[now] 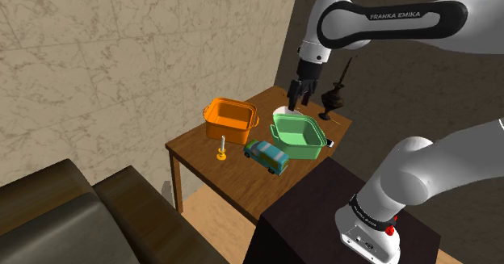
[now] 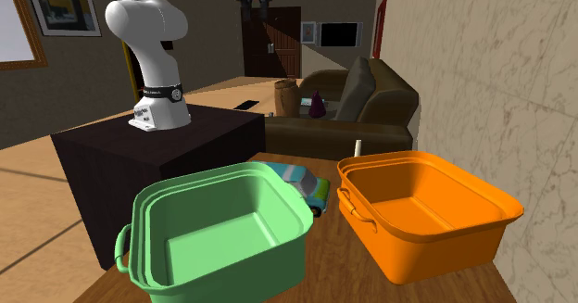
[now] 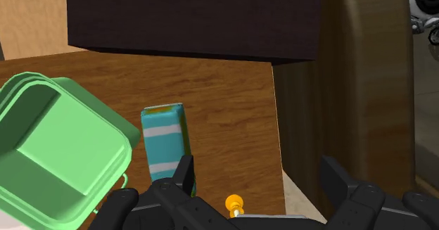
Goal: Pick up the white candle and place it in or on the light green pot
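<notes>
In the shoulder view, the hand [image 1: 296,93] hangs above the green pot [image 1: 300,135], and the candle [image 1: 220,145] stands apart, just beside the orange pot [image 1: 230,119]. In the second exterior view, the candle [image 2: 358,149] rises behind that pot. In the wrist view, the fingers [image 3: 184,176] are wide apart and empty. The step seems to be the approach. Next, the hand should descend around the candle.

One table [image 1: 196,146] bears one green pot [image 1: 300,135], one orange pot [image 1: 230,119], one toy car [image 1: 266,157], one candle [image 1: 220,147].

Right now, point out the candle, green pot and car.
candle [image 1: 220,144], shoulder view, on its white stick.
green pot [image 2: 245,273], second exterior view, on its near outer wall.
car [image 1: 267,156], shoulder view, on its roof.
</notes>
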`<state>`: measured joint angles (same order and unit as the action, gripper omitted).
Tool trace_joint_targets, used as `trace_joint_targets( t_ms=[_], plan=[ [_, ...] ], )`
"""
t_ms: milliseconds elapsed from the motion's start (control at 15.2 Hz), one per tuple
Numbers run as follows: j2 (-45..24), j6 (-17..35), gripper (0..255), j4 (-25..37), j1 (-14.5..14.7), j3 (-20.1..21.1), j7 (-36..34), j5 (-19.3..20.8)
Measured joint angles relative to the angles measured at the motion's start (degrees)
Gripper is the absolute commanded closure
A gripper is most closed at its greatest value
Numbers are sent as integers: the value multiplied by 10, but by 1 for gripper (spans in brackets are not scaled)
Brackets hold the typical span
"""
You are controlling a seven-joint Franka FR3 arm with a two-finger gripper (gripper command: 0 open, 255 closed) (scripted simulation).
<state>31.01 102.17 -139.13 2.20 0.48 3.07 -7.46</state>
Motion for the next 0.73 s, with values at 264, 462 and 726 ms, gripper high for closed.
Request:
trace_joint_targets(
  t_ms=[264, 462, 726],
  plan=[
    [-89, 67, 0, 21, 5, 15, -12, -2],
    [-151, 112, 0, 36, 7, 23, -20, 1],
    [-238, 158, 0, 75, 10, 32, -33, 9]
  ],
)
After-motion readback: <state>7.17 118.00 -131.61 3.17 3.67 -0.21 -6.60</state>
